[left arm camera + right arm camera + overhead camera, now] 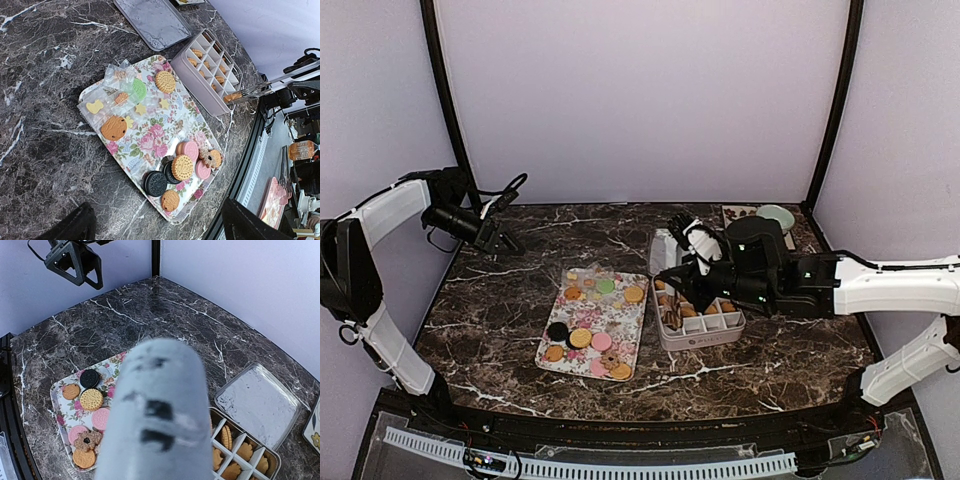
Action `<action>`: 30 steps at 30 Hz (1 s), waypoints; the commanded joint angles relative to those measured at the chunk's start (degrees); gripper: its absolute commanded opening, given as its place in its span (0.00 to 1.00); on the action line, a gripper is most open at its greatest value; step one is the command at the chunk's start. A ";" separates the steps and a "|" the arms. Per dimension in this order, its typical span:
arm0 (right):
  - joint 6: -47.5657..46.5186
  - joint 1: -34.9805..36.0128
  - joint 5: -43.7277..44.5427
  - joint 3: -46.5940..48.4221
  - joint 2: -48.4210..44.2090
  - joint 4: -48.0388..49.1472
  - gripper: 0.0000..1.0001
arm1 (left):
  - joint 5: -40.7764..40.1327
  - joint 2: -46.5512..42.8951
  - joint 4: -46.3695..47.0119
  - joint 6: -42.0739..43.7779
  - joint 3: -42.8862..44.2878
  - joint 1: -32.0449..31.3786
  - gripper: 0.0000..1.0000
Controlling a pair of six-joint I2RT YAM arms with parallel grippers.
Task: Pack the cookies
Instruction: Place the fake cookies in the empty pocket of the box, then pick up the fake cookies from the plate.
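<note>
The cookies (pixel 590 325) are split between two places. Most lie flat, faces up, on a floral tray (pixel 548 362) in the middle of the tabletop (pixel 490 300), a little toward its near edge. The rest stand on edge in the cells of a divided box (pixel 702 340) just to the tray's right. That upright stacking looks like the way to fit several into each narrow cell. The box's long axis runs from the far edge toward the near edge, and its clear lid (pixel 663 250) lies flat just beyond its far end. The right claw (pixel 705 268) is clamped on metal tongs (pixel 260 87), which reach across the box's near end toward the left edge and pinch one orange cookie (pixel 232 96) at their tips. The cookie appears to be held low over a near-end cell, its length roughly in line with the tongs, but its exact tilt is too small to judge. The left claw (pixel 498 240) hangs with its jaws wide apart and empty, raised above the far left corner, probably parked clear of the tray.
</note>
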 commanded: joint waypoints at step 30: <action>-2.92 5.72 -3.76 14.95 10.20 8.26 0.40 | -0.08 -0.51 -0.31 0.10 -0.79 0.29 0.90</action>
